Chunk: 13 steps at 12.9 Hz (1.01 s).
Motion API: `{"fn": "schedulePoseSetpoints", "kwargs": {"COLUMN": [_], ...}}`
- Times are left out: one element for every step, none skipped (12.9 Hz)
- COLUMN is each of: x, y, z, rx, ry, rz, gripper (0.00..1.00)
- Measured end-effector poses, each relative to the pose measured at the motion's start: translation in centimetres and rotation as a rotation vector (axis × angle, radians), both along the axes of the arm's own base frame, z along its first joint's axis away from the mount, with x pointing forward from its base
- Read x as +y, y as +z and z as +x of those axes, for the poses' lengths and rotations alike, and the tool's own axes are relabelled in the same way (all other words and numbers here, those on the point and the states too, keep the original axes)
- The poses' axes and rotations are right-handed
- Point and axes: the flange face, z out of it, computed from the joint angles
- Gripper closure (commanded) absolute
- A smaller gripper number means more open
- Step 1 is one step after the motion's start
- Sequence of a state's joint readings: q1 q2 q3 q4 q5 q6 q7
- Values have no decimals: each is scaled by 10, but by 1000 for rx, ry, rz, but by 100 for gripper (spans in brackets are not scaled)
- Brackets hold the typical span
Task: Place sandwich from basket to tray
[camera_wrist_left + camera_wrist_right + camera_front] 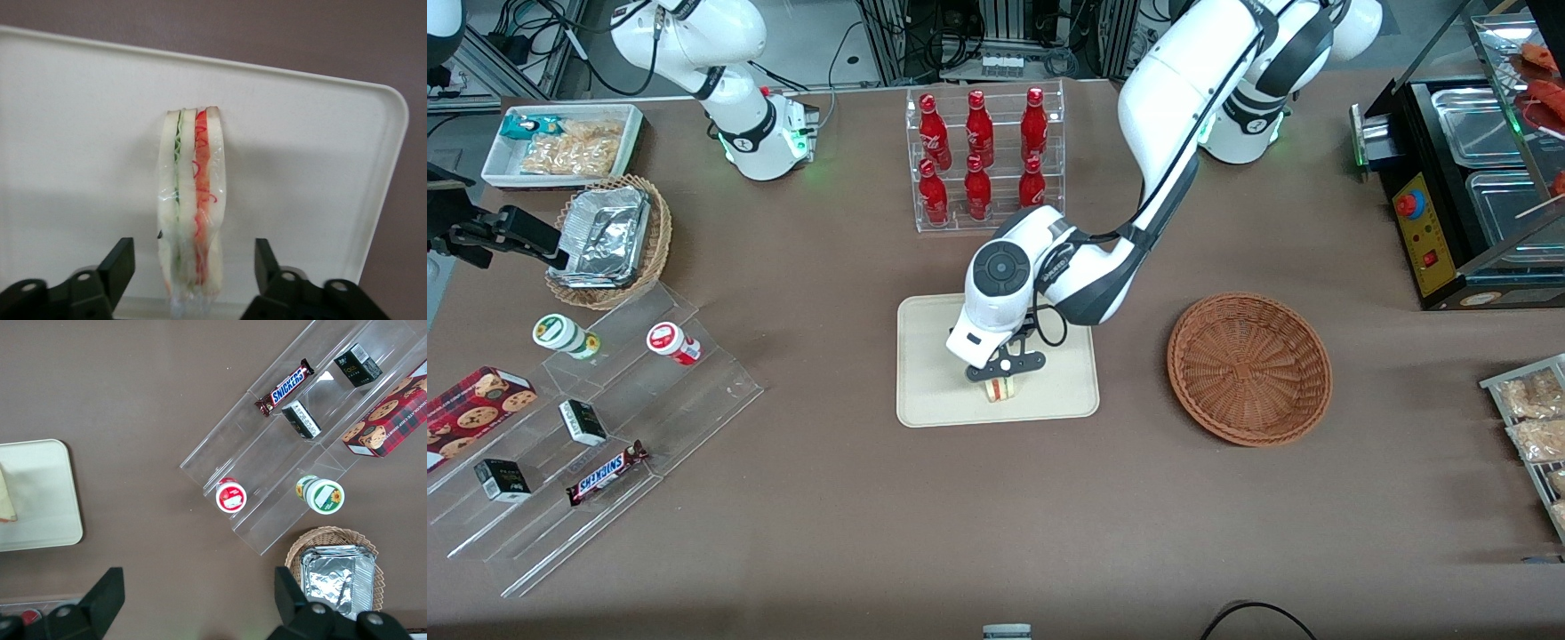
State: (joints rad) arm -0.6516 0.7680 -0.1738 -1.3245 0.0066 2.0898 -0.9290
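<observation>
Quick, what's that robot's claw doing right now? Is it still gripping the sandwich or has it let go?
Gripper: open, directly above the tray, fingers spread clear of the sandwich on either side. The sandwich stands on the tray, not held.

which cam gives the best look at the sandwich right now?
Left wrist view: the sandwich stands on the tray, layers clear, between the open gripper fingers. Front view shows only a small piece under the gripper; right wrist view catches just an edge.
</observation>
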Motion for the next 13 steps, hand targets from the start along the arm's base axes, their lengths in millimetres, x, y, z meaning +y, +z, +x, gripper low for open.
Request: {"fn": "schedulePoseSetpoints", "kwargs": {"x": [8, 22, 41, 60, 78, 94, 111, 130, 151, 169, 187, 206, 225], "y": [15, 29, 42, 53, 60, 63, 65, 67, 70, 76, 82, 88, 94], "z": [2, 9, 20, 31, 41, 50, 57, 62, 67, 71, 75, 79, 81], "rx": [2, 0, -3, -3, 0, 6, 12, 19, 26, 28, 28, 30, 33], "ry": [-41, -56, -47, -29, -9, 9, 28, 50, 74, 89, 87, 66, 43], "rz": [19, 58, 100, 123, 134, 142, 148, 154, 160, 161, 160, 158, 156], "gripper": [0, 0, 0, 0, 0, 0, 0, 0, 0, 0, 0, 0, 0]}}
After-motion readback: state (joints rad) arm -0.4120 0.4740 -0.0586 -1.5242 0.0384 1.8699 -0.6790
